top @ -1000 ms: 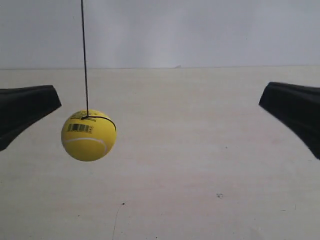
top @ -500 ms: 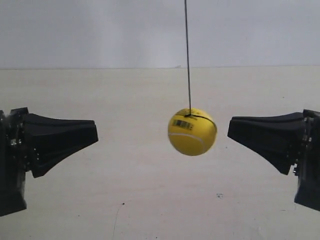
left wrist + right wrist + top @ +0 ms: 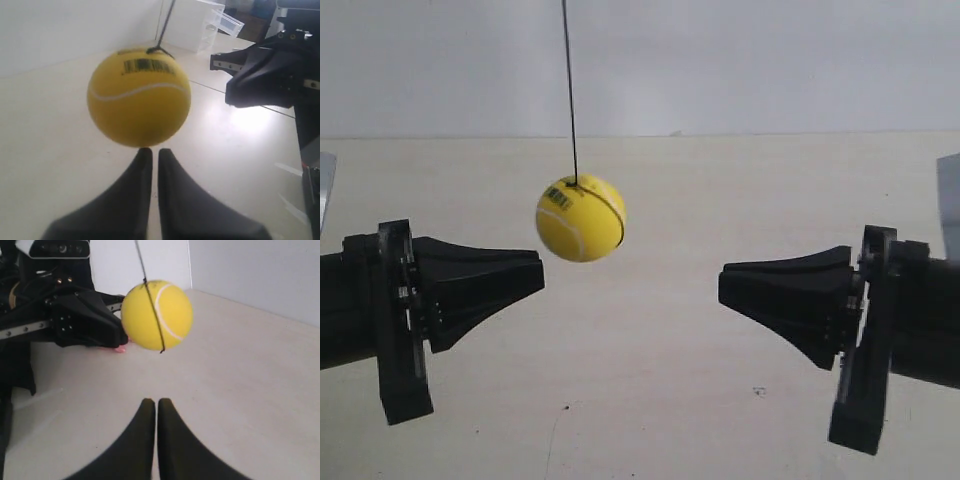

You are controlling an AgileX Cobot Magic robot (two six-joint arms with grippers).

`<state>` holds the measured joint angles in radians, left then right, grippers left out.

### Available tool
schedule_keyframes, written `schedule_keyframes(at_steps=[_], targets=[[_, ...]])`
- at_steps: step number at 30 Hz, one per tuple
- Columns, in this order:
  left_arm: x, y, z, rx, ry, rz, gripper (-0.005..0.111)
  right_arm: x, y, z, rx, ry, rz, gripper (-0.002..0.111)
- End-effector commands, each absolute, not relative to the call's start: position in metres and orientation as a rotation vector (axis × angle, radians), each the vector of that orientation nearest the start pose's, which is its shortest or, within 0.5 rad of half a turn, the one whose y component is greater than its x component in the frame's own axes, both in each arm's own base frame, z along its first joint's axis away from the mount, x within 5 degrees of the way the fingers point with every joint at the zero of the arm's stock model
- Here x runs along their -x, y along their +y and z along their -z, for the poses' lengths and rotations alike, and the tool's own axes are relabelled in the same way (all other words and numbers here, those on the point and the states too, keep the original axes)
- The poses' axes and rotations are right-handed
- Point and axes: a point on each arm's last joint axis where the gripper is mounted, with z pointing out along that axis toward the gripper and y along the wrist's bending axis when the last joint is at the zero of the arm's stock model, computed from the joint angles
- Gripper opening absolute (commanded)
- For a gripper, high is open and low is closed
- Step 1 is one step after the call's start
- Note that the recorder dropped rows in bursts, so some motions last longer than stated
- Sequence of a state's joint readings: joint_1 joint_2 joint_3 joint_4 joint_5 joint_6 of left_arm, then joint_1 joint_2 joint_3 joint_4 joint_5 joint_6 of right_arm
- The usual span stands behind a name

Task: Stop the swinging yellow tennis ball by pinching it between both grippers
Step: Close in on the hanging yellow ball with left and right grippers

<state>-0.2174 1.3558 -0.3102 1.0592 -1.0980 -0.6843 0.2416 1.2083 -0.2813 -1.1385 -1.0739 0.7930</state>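
Note:
The yellow tennis ball (image 3: 581, 218) hangs on a thin black string (image 3: 568, 90) above the table. It is just over and beside the tip of my left gripper (image 3: 540, 275), the arm at the exterior view's left. In the left wrist view the ball (image 3: 139, 97) fills the space right ahead of the shut left gripper (image 3: 155, 150); I cannot tell whether they touch. My right gripper (image 3: 722, 285) is shut and stands well apart from the ball. In the right wrist view the ball (image 3: 157, 315) hangs beyond the right gripper (image 3: 153, 401), in front of the left gripper (image 3: 85, 320).
The pale table (image 3: 650, 400) runs back to a white wall (image 3: 770, 60). A white plastic drawer box (image 3: 195, 22) stands at the table's far side. A small pink object (image 3: 120, 349) lies under the left arm.
The ball swung from the exterior view's left to the right, then back to left of centre. Both grippers have moved inward toward the middle.

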Motion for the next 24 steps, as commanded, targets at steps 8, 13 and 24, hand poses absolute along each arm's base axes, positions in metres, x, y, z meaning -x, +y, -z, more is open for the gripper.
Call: schedule_keyframes(at_steps=[8,13,24], targets=[[-0.182,-0.111,-0.211,-0.795,1.513,0.892,0.005,-0.164,0.132,-0.240,0.924,1.487,-0.900,0.000],[-0.180,-0.112,-0.210,-0.833,1.500,0.906,0.005,-0.165,0.133,-0.242,0.921,1.477,-0.904,0.000],[-0.180,-0.112,-0.211,-0.823,1.498,0.901,0.005,-0.165,0.133,-0.242,0.919,1.481,-0.908,0.000]])
